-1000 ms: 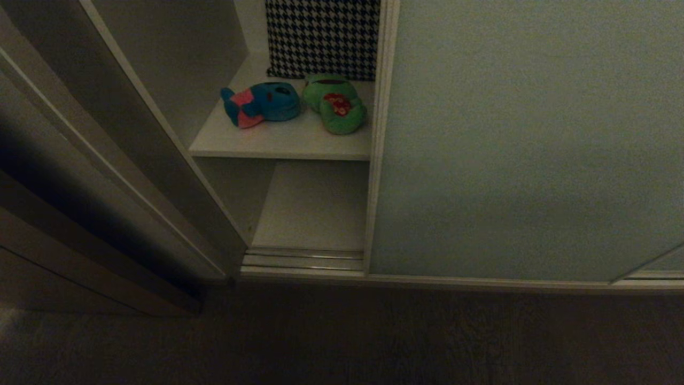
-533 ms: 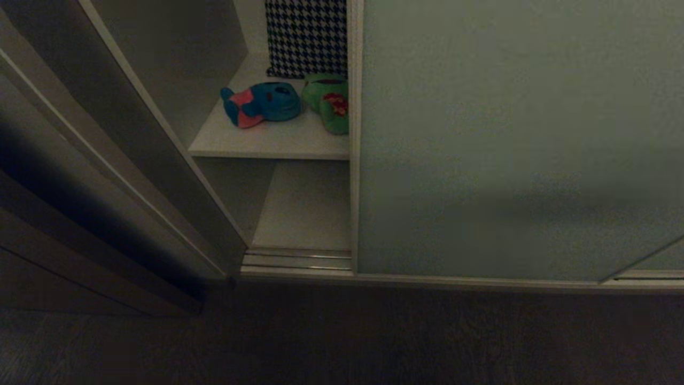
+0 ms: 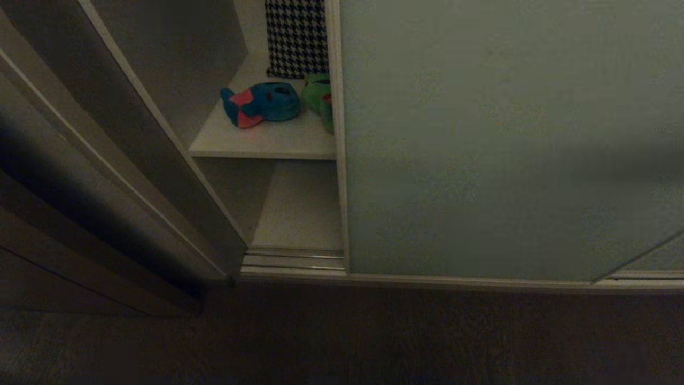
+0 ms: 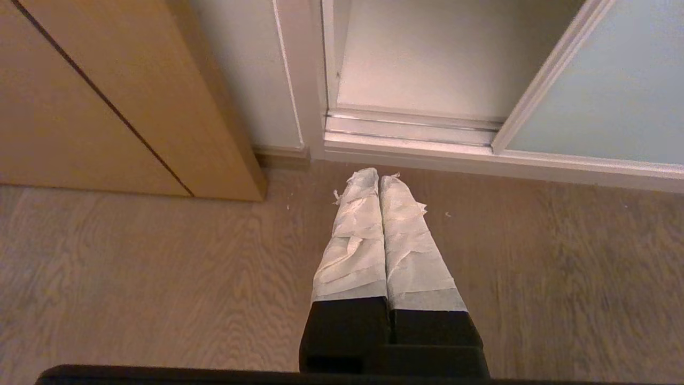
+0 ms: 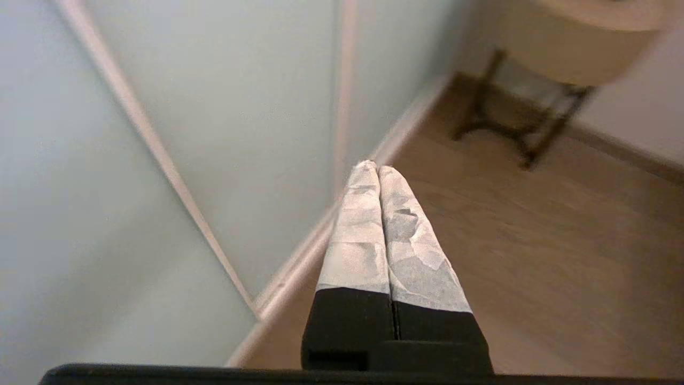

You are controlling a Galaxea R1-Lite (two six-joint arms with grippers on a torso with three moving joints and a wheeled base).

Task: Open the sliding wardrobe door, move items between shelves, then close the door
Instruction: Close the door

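Flooring (image 3: 374, 337) of dark wood grain fills the nearest part of the head view, and neither arm shows there. The left gripper (image 4: 379, 176) hangs low over that floor, its two paper-wrapped fingers (image 4: 355, 235) pressed together with nothing between them, pointing toward the wardrobe's bottom track (image 4: 411, 125); a tan wooden panel (image 4: 107, 96) stands off to one side of it. The right gripper (image 5: 377, 168) is likewise pressed shut and empty, held just beside the pale grey-green door panels, where a cream frame edge (image 5: 155, 144) runs between the two panels; a small table on dark legs (image 5: 539, 69) stands on the floor beyond it (blurred, so no detail can be given). Further in, the sliding wardrobe door (image 3: 502, 139) covers most of the opening, its cream leading edge (image 3: 336, 139) standing upright near the middle of the view and leaving only a narrow gap. In that gap the lower shelf (image 3: 302, 214) lies bare just behind the track. Above it, on the upper shelf (image 3: 262, 144), the blue toy (image 3: 262, 103) with a pink top lies on its side in full view, and the green frog (image 3: 319, 99) sits just beside it, its right part hidden behind the door edge. At the back of that shelf a black-and-white houndstooth cushion (image 3: 294, 37) stands upright against the rear wall, also partly covered by the door.
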